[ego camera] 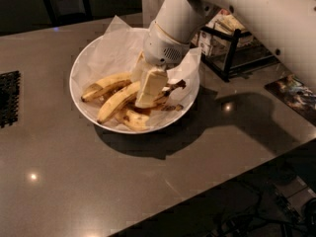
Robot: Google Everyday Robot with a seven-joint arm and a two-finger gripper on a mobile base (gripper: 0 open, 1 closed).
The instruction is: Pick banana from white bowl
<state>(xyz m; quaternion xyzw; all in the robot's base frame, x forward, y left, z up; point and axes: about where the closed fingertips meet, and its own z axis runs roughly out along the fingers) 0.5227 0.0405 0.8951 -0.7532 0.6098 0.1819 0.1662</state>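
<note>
The white bowl (75,85), lined with crinkled white paper (116,46), sits on the grey table and holds several bananas. The banana (117,102), the longest and plumpest, lies across the middle, curving from lower left up to the right under my gripper. A slimmer banana (105,85) lies behind it, and smaller browner ones (132,121) lie in front. My gripper (147,98) reaches down from the upper right into the bowl and sits right on the banana's right part, hiding that end.
A black wire rack (232,51) with packets stands just right of the bowl, behind the arm. A black grille (9,98) is at the table's left edge. A printed mat (294,90) lies at the right. The table's front edge runs diagonally at lower right.
</note>
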